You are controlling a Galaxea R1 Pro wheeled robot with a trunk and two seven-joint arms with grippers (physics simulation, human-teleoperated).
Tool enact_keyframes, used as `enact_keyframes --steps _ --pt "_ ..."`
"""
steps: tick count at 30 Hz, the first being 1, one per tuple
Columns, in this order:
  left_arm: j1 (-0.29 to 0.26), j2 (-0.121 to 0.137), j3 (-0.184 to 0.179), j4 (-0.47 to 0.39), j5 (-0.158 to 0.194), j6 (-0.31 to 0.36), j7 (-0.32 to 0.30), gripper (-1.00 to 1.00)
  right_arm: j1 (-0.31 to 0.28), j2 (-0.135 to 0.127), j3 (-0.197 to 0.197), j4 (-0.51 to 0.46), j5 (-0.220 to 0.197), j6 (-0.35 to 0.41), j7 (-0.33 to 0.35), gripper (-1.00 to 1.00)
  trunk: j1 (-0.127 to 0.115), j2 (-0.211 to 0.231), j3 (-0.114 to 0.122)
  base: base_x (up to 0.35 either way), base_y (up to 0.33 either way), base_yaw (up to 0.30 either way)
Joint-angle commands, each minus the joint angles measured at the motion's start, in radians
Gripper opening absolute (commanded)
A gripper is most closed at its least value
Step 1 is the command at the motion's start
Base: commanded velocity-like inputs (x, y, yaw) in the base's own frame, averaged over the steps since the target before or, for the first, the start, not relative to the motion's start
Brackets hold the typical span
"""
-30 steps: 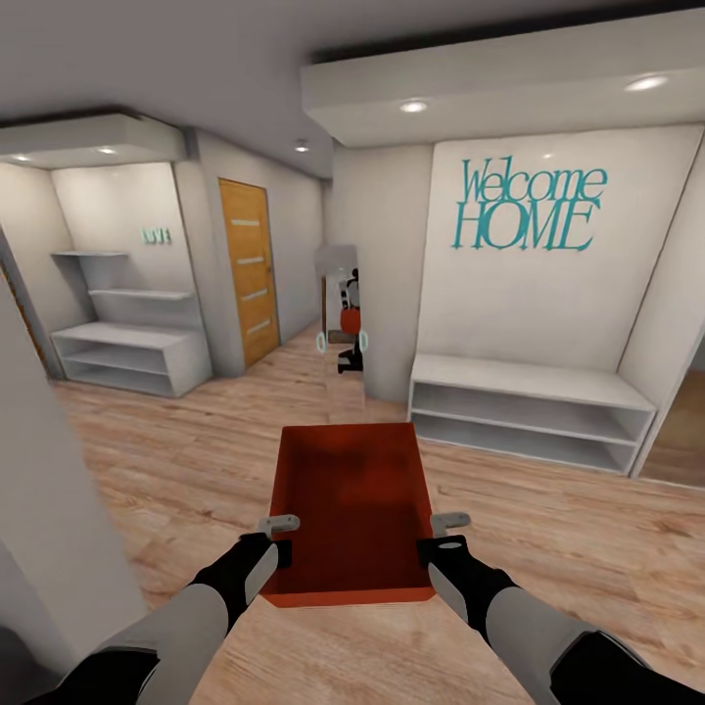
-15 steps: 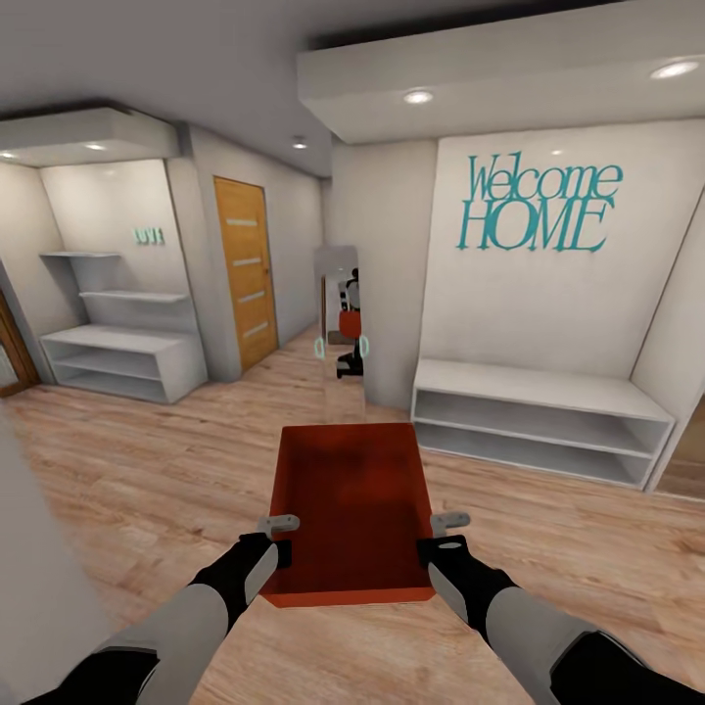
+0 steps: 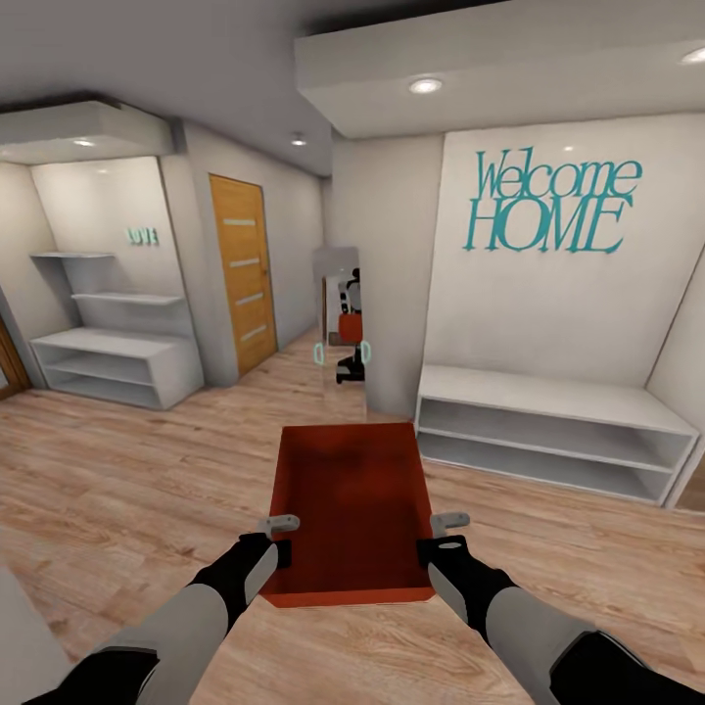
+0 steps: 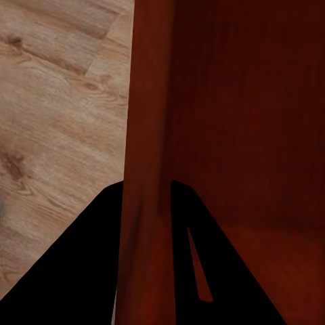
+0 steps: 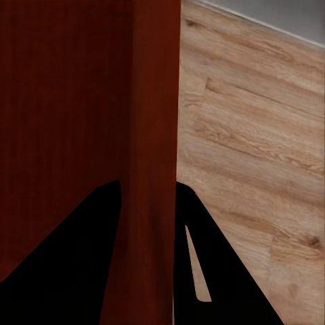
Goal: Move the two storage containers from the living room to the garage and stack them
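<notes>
While the robot is on its way across a wood-plank floor [image 3: 147, 490], the left gripper [image 3: 279, 537] is closed on the left long wall of the storage container [image 3: 352, 509], and the right gripper [image 3: 441, 537] is closed in the same way on the right long wall; in each wrist view the thin orange-red wall stands between the two dark fingers [image 4: 81, 271], with one finger inside the box and one outside. The container is therefore held between both arms, in front of the trunk and above the floor, about level and empty. Its long axis points straight ahead from the robot, and its near short wall lies just beside the two grippers, so neither arm is nearer to it than the other. This shared hold is the relation that matters for the coming move: I judge that both arms must go together, because a pull by one side alone could twist the thin walls out of the fingers. Farther out, a narrow mirror [image 3: 340, 323] on the wall corner reflects the robot, a wooden door [image 3: 245, 274] stands to its left, and a low white shelf bench [image 3: 548, 431] sits under the teal "Welcome HOME" lettering [image 3: 553, 201]. The garage cannot be seen from here, so the carrying step seems far from finished.
</notes>
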Motion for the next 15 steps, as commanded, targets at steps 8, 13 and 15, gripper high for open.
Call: enact_keyframes --steps 8,13,15 --pt "0.0 0.009 -0.002 -0.005 -0.034 0.0 0.022 -1.0 0.0 -0.002 0.015 0.001 -0.021 0.007 -0.009 -1.0 0.001 -0.001 0.0 0.322 0.0 0.188" --pt "0.0 0.009 -0.002 -0.005 -0.034 0.0 0.022 -1.0 0.0 -0.002 0.015 0.001 -0.021 0.007 -0.009 -1.0 0.001 -0.001 0.0 0.322 0.0 0.213" --pt "0.0 0.009 -0.002 -0.005 -0.034 0.0 0.022 -1.0 0.0 -0.002 0.015 0.001 -0.021 0.007 -0.009 -1.0 0.001 -0.001 0.0 0.322 0.0 0.213"
